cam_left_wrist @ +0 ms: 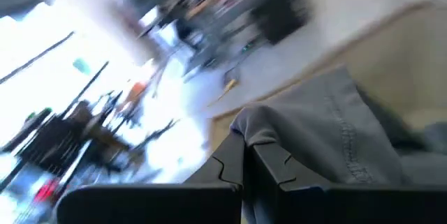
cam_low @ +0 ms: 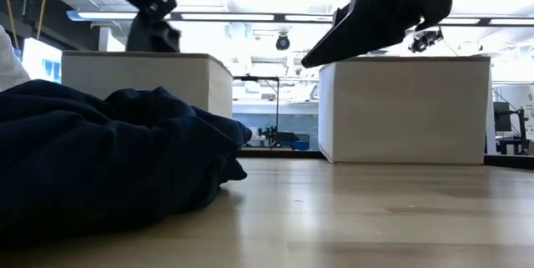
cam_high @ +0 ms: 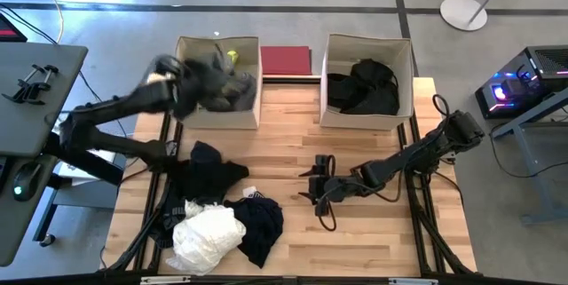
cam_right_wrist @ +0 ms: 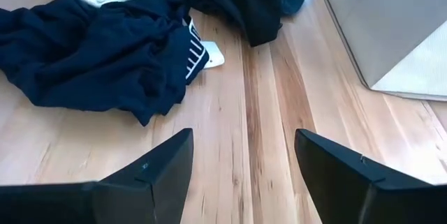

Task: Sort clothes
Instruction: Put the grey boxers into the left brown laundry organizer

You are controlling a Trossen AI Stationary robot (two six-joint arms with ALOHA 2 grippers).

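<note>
My left gripper (cam_high: 202, 83) is over the left beige box (cam_high: 186, 114), shut on a grey garment (cam_high: 234, 90); it also shows above the box rim in the low view (cam_low: 155, 11). Something neon yellow (cam_high: 232, 56) lies at the far side of that box. My right gripper (cam_high: 318, 189) is open and empty, low over the table's middle. A black garment (cam_high: 209, 166), a white one (cam_high: 209, 232) and a dark navy one (cam_high: 263, 217) lie on the table at the near left. Black clothes (cam_high: 364, 85) lie in the right box (cam_high: 330, 114). My left gripper pinches a bunched fold of the grey garment (cam_left_wrist: 257, 129) between its two shut fingers (cam_left_wrist: 276, 172). The cloth spreads out beyond the fingertips and hangs down into the left box (cam_low: 155, 38). Whether its lower end rests inside, the box wall hides.
A flat dark red board (cam_high: 286, 59) lies between the two boxes at the far edge. Bare wooden tabletop (cam_high: 293, 143) lies between the boxes and my right gripper. The navy garment (cam_low: 100, 159) fills the near left of the low view.
</note>
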